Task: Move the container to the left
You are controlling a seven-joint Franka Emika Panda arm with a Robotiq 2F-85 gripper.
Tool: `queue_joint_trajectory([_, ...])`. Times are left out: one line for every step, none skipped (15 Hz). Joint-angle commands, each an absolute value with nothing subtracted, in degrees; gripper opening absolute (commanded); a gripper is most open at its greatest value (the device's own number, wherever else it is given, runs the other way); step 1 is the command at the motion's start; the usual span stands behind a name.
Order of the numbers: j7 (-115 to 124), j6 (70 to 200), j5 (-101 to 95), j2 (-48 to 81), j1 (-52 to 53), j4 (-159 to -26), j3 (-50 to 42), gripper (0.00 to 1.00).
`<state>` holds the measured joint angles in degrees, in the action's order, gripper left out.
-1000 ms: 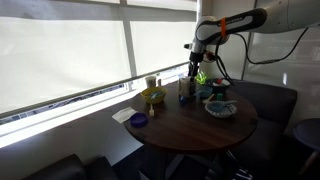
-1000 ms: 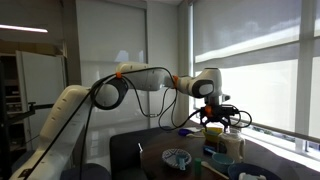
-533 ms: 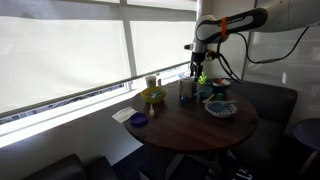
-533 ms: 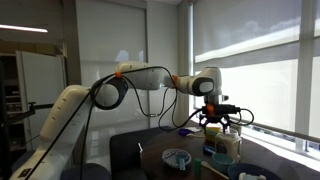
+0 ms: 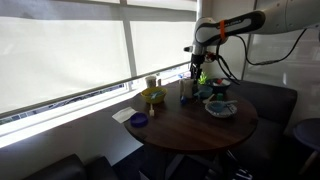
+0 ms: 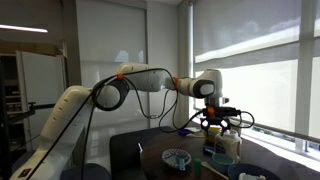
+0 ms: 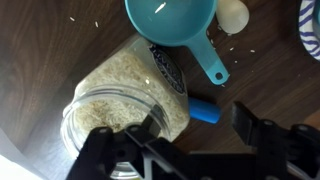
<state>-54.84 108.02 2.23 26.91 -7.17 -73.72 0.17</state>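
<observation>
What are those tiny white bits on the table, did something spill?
Yes, a little. In the wrist view a few pale grains lie loose on the dark table, some beside the blue scoop. They look like the grains filling the container, so they probably spilled from it.

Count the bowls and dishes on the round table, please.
4 that I can make out: the yellow bowl at the far edge, the small purple dish at the near edge, a patterned dish, and a dark blue bowl beyond the container. Clutter near the container may hide more.
</observation>
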Motion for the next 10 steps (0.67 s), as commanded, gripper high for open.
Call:
queue_joint_trajectory([-53.4, 106.32, 1.61, 28.3, -7.33, -72.24, 0.48, 0.44])
queue_joint_trajectory([-53.28, 106.22, 1.63, 28.47, -7.33, -72.14, 0.51, 0.38])
queue_joint_trajectory([-53.24, 106.19, 1.59, 28.61, -7.31, -72.12, 0.54, 0.3])
queue_joint_trajectory([-53.18, 106.18, 1.57, 28.73, -7.28, -72.08, 0.57, 0.24])
queue_joint_trajectory([-53.08, 106.16, 1.59, 28.81, -7.27, -72.04, 0.57, 0.18])
queue_joint_trajectory([-52.83, 106.15, 1.5, 28.81, -7.28, -71.96, 0.49, 0.1])
queue_joint_trajectory([-52.63, 106.15, 1.43, 28.8, -7.31, -71.87, 0.4, 0.04])
queue_joint_trajectory([-52.37, 106.1, 1.33, 28.67, -7.38, -71.77, 0.25, 0.0])
queue_joint_trajectory([-52.12, 105.96, 1.27, 28.55, -7.43, -71.74, 0.16, 0.0])
queue_joint_trajectory([-51.69, 105.88, 1.09, 28.39, -7.44, -71.7, 0.04, 0.02])
